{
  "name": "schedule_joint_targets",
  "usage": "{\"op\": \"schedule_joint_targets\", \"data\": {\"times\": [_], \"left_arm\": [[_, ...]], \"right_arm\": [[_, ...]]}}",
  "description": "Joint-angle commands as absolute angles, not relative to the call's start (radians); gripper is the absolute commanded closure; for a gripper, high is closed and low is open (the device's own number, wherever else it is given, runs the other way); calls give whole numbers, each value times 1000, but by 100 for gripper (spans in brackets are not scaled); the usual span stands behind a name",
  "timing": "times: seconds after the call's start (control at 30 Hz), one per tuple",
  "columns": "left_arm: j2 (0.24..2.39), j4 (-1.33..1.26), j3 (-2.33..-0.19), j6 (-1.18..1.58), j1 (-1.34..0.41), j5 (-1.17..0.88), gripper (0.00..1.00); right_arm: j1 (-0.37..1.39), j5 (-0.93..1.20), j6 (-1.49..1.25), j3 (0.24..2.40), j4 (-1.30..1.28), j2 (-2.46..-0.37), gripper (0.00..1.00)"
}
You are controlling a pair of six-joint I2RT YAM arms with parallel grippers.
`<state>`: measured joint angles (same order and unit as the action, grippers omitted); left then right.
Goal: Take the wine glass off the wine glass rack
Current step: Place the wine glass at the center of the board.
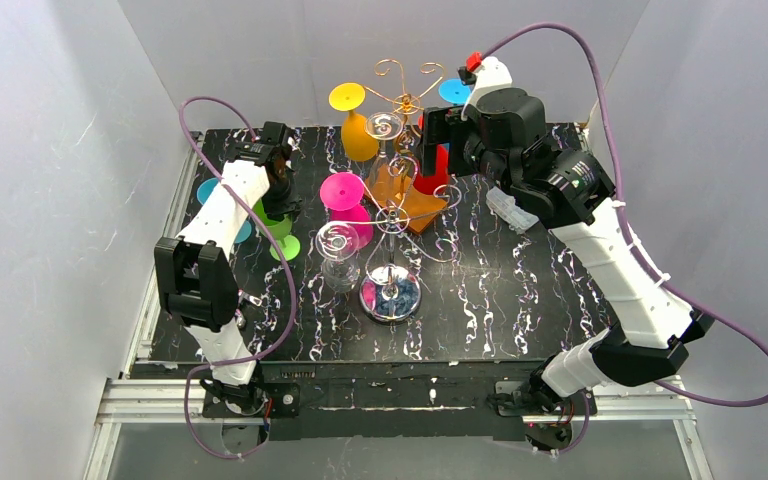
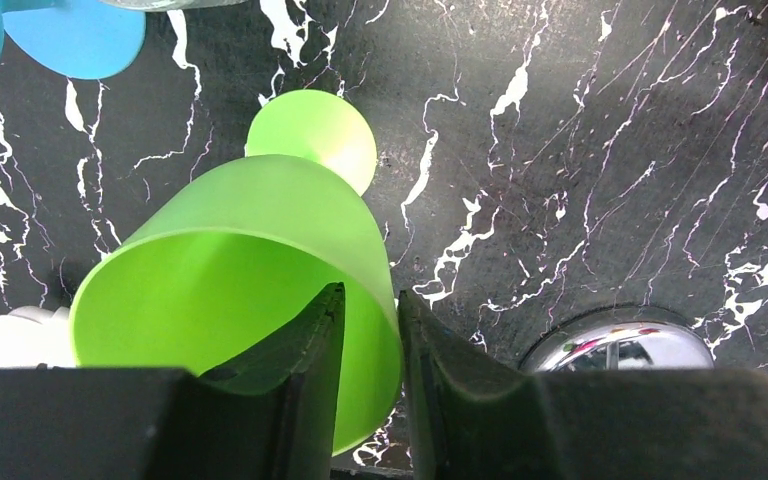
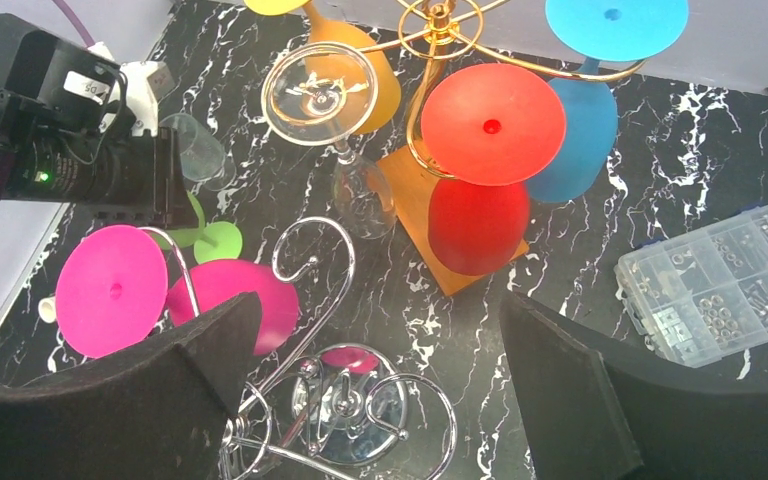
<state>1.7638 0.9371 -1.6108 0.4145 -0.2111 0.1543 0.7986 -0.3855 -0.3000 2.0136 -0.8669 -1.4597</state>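
Note:
The wine glass rack (image 1: pixel 392 215) is a wire tree with curled arms on a round shiny base (image 1: pixel 390 293), also seen in the right wrist view (image 3: pixel 355 400). A pink glass (image 1: pixel 345 200) and a clear glass (image 1: pixel 338 255) hang from it. My left gripper (image 2: pixel 370 330) is opening around the rim of a green wine glass (image 2: pixel 230 260), one finger inside the bowl and one outside; its foot (image 2: pixel 312 135) is at the table, left of the rack. My right gripper (image 3: pixel 380 390) is wide open and empty, high above the rack.
A gold wire stand (image 3: pixel 440 20) on a flat orange block (image 1: pixel 410 200) behind the rack holds yellow (image 1: pixel 358 125), red (image 3: pixel 478 225), blue (image 3: pixel 575 150) and clear (image 3: pixel 318 80) glasses. A blue glass (image 1: pixel 207 190) sits at the left edge. A clear parts box (image 3: pixel 725 280) lies on the right.

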Motion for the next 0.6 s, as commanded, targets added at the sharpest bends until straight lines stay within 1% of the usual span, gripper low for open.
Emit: {"op": "schedule_joint_targets", "data": {"times": [0.0,0.2,0.3,0.47,0.57], "left_arm": [[1753,955,-1647,390,-207,179,73],[1726,982,-1694,372,-207,152,62],[1712,996,-1716,369,-207,135,57],[1687,1013,-1746,368,-207,104,54],[1665,1023,-1763,365,-209,86,49]], "right_arm": [[795,-354,-300,2022,-858,-1444,2],[795,-321,-295,2037,-868,-1449,2],[795,-288,-291,2039,-866,-1452,2],[795,-237,-279,2063,-885,-1477,2],[797,-215,-270,2080,-894,-1491,2]]}}
